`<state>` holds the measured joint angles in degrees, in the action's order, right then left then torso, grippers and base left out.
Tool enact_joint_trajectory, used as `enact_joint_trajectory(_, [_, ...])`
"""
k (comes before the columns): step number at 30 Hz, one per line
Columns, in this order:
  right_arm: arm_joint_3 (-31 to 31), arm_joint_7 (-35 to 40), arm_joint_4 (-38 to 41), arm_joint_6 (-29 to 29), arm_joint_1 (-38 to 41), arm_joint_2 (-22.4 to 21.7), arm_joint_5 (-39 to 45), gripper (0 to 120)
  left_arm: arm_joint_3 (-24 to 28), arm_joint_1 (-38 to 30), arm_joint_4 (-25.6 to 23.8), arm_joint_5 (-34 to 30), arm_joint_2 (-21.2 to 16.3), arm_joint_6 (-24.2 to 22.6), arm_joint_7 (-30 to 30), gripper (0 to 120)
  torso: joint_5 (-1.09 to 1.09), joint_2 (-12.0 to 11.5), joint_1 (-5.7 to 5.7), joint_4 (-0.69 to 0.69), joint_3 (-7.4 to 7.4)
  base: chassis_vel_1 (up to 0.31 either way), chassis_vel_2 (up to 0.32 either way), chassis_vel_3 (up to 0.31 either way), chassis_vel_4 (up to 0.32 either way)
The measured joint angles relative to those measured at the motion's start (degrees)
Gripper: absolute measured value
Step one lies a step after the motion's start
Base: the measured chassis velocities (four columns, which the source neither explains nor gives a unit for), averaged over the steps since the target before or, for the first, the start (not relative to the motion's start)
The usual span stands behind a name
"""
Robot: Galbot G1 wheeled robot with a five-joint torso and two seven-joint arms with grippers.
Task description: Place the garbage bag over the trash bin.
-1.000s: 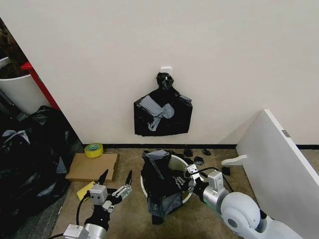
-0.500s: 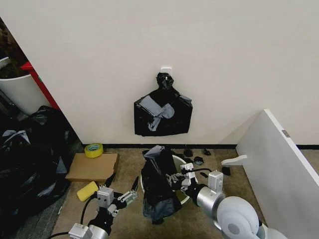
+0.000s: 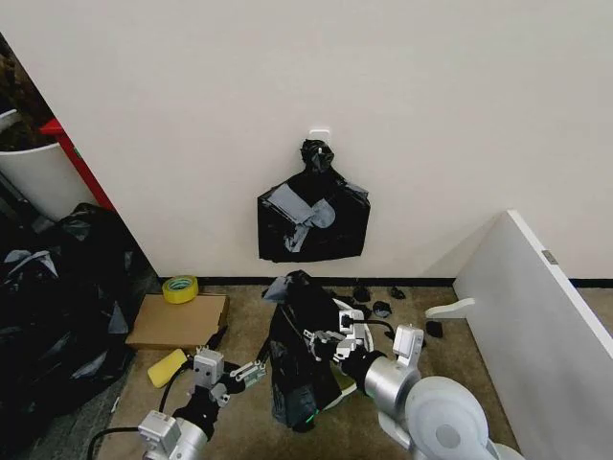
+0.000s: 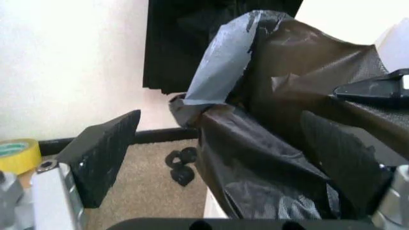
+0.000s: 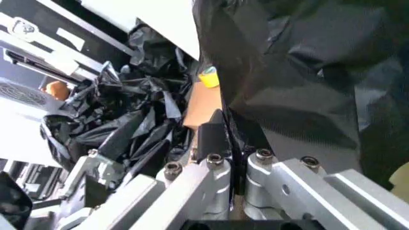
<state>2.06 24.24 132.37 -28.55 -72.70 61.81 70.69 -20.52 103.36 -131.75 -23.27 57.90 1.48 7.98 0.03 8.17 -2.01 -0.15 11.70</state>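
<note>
The black garbage bag [image 3: 299,350] hangs in a tall, wrinkled drape over the front and left side of the pale trash bin [image 3: 343,309], whose rim shows behind it. My right gripper [image 3: 322,343] is at the bag's right side, shut on a fold of its film; in the right wrist view its fingers [image 5: 225,139] pinch the plastic [image 5: 300,72]. My left gripper [image 3: 235,356] sits low, just left of the bag, open. In the left wrist view the left gripper [image 4: 221,153] has its pads [image 4: 102,153] wide apart, with the bag [image 4: 262,139] lying between them.
A square black bundle of bags [image 3: 313,216] hangs on the wall behind. A yellow tape roll [image 3: 179,287], a cardboard box [image 3: 177,321] and a yellow sponge [image 3: 168,367] lie to the left, with big black sacks [image 3: 57,297] beyond. A white board [image 3: 536,316] leans at the right.
My right gripper has drawn the bag up and leftward, so it stands taller over the bin. My left gripper has moved right, closer to the bag.
</note>
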Motion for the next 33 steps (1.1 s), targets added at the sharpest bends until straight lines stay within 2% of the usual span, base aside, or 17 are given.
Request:
enact_joint_trajectory(6, [-1.11, -0.67, -4.8, 0.48, 0.55, 1.16, -3.07, 0, 1.75, -3.98, 2.84, -3.19, 0.73, -2.95, 2.38, 98, 0.01, 0.0, 0.0, 0.01, 0.0, 0.0, 0.0, 0.0, 0.0])
enact_joint_trajectory(9, [-1.97, -0.78, -5.19, 0.51, 0.51, 1.33, -4.14, 0, 5.11, -8.94, 5.0, -9.02, 0.06, -6.11, 4.17, 98, 0.0, 0.0, 0.0, 0.01, 0.0, 0.0, 0.0, 0.0, 0.0])
enact_joint_trajectory(12, [-2.39, -0.78, -5.23, 0.51, 0.56, 1.2, -4.78, 0, 7.39, -12.12, 5.98, -12.25, -0.64, -7.75, 4.9, 97, 0.0, 0.0, 0.0, -0.01, 0.0, 0.0, 0.0, 0.0, 0.0])
enact_joint_trajectory(15, [-2.49, -0.61, -5.41, 0.53, 0.55, 0.91, -5.77, 0, 11.4, -17.26, 7.16, -19.34, -1.53, -11.7, 6.99, 97, 0.0, 0.0, 0.0, -0.01, 0.0, 0.0, 0.0, 0.0, 0.0])
enact_joint_trajectory(19, [-2.03, -0.29, -5.24, 0.53, 0.25, 0.58, -5.95, 0, 14.23, -19.93, 7.68, -24.61, -1.72, -15.33, 9.92, 97, 0.0, 0.0, 0.0, 0.0, 0.0, 0.0, 0.0, 0.0, 0.0])
enact_joint_trajectory(23, [-1.8, -0.16, -4.88, 0.5, -0.13, 0.37, -6.45, 0, 16.2, -21.33, 8.61, -24.87, -0.81, -18.34, 13.87, 95, 0.0, 0.0, 0.0, 0.0, 0.0, 0.0, 0.0, 0.0, 0.0])
enact_joint_trajectory(28, [-1.8, -0.16, -4.79, 0.41, -0.33, 0.42, -6.88, 0, 16.78, -21.7, 7.99, -24.56, 0.04, -20.27, 16.02, 95, 0.02, 0.0, 0.0, 0.01, 0.0, 0.0, 0.0, 0.0, 0.0])
enact_joint_trajectory(33, [-2.02, -0.16, -4.55, 0.29, -0.41, 0.41, -7.14, 0, 17.8, -24.18, 9.49, -26.6, 1.42, -23.49, 19.04, 94, 0.01, 0.0, 0.0, 0.01, 0.0, 0.0, 0.0, 0.0, 0.0])
